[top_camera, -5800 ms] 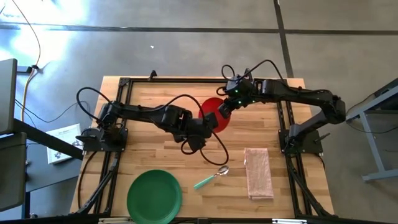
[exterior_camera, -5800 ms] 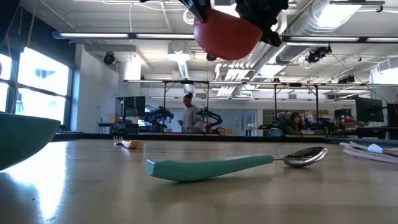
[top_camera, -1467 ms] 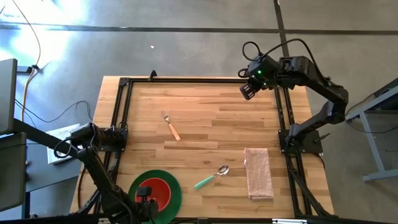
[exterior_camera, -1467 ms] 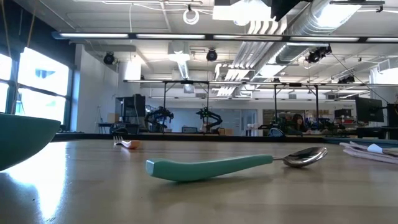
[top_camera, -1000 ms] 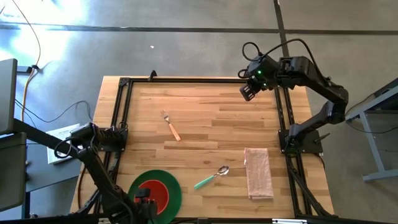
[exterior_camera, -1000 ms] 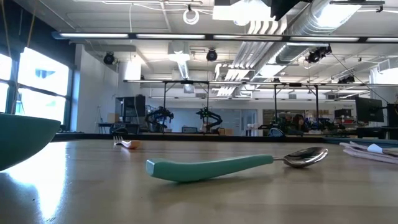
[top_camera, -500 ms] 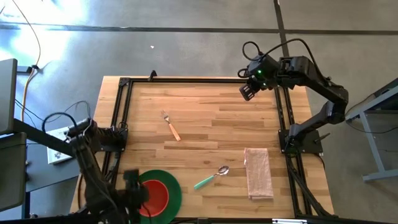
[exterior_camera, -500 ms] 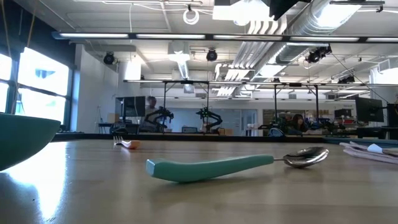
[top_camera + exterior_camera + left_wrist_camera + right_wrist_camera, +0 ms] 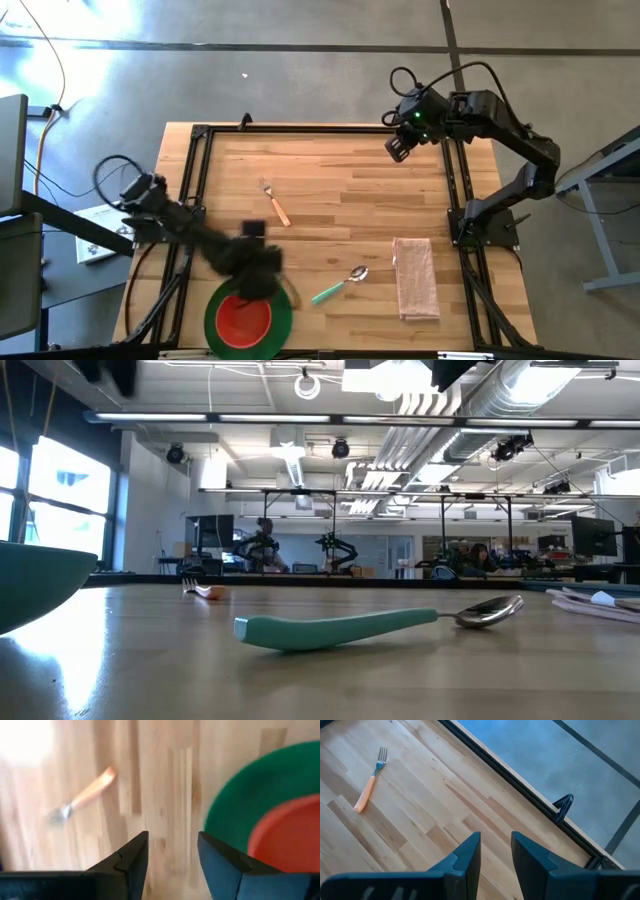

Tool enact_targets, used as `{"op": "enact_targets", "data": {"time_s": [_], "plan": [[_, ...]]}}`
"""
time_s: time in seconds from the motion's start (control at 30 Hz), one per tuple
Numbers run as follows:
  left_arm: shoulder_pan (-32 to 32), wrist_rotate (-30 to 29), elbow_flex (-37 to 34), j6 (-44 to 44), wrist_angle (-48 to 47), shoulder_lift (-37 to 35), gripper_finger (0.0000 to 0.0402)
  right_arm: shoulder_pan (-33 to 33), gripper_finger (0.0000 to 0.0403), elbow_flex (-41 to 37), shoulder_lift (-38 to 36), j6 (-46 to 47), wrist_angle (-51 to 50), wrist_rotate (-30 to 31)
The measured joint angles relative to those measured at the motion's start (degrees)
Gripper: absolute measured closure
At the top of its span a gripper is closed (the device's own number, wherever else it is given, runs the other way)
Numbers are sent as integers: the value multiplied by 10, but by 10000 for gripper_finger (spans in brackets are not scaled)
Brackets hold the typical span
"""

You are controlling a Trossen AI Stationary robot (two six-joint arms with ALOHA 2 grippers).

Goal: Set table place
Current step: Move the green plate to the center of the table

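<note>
My left gripper [image 9: 258,262] is over the table [image 9: 340,190], just off the far edge of the green plate [image 9: 218,305], between plate and fork; it's motion-blurred in the high view. In the left wrist view my left fingers [image 9: 132,857] are apart with bare wood between them, nothing held. Red bowl [image 9: 245,318] sits inside the green plate near the table's near-left corner; the wrist view shows the bowl [image 9: 290,835] on the plate [image 9: 240,815], with the orange-handled fork [image 9: 85,795] farther off on the wood. From above, the fork [image 9: 275,203] lies left of center, tines toward the far side, well apart from the plate. Teal-handled spoon [image 9: 340,284] lies right of the plate, bowl end pointing toward the napkin [image 9: 415,278], which is flat near the right rail, close to the spoon but not touching. Low view: spoon [image 9: 350,628] flat on the wood, plate edge [image 9: 35,585] at the left border, fork [image 9: 203,590] small in the distance, napkin [image 9: 595,603] at the right border. My right gripper [image 9: 398,148] hangs above the far-right corner by the black rail; right fingers [image 9: 470,857] show a narrow gap, empty, with the fork [image 9: 369,780] well away from them on the wood. A person [image 9: 265,545] is visible in the room behind.
</note>
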Motion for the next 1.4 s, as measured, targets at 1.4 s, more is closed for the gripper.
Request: {"op": "enact_targets", "data": {"time_s": [1.4], "plan": [[140, 353, -183, 734, 272, 30, 245, 0, 304, 0, 0, 43, 13, 0]]}}
